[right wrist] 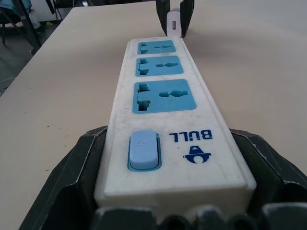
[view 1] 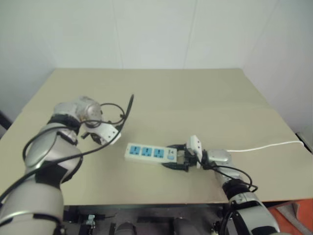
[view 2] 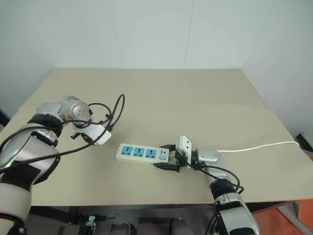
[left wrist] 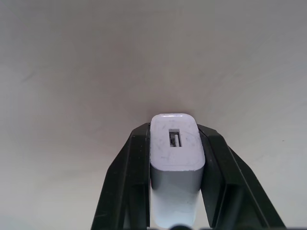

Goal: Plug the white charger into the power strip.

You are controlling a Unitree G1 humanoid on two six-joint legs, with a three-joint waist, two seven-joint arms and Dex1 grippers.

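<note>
Count: one power strip [view 2: 143, 154], one white charger [left wrist: 175, 163], two grippers. The strip carries three blue socket faces in a row and one pale blue switch [right wrist: 143, 150] at its end; a thin white cord [view 2: 259, 146] runs from that end toward the table's right edge. Legible print beside the switch: "BULL" in blue, with a small blue logo beneath it. The strip lies flat on the tan table [view 2: 195, 98], sockets facing up, long axis running left to right and slightly slanted across the table, switch end to the robot's right. The right gripper [right wrist: 168, 191] points along the strip, its two black fingers [right wrist: 67, 177] spread on either side of the switch end and pressed against the strip's long sides, grasping it. The left gripper [left wrist: 175, 158] is clamped on the charger, one black finger on each flank. The charger stands with its long axis along the fingers; the end face with a small rectangular port is turned toward the wrist camera. It sits at the tabletop just beyond the strip's far, left end, close to it.
</note>
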